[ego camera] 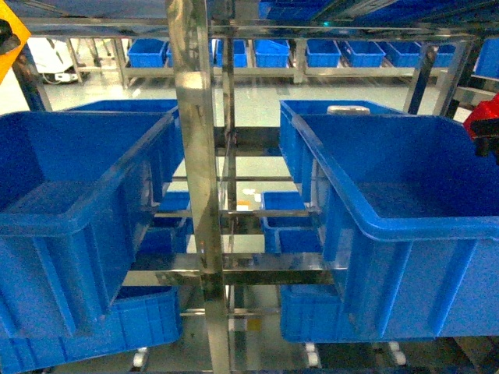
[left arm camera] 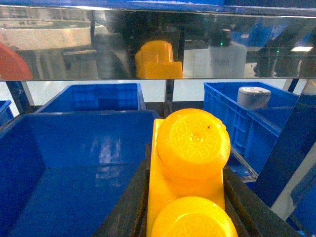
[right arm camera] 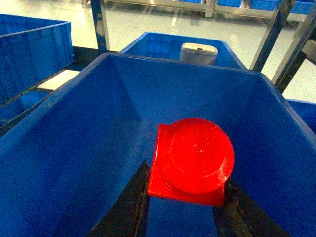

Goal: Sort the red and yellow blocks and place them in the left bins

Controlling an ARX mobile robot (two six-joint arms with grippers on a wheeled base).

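The left gripper (left arm camera: 190,217), closed on the yellow brick (left arm camera: 190,173), should release only above the left crate (left arm camera: 74,163), and the right gripper (right arm camera: 182,207) is gripping the red brick (right arm camera: 191,160).

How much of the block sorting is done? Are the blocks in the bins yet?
Not yet. Nothing looks finished: no block lies in either bin. Both are in hand: the left gripper holds the yellow block beside the left blue bin, and the right gripper holds the red block over another blue bin. Dropping both is left.
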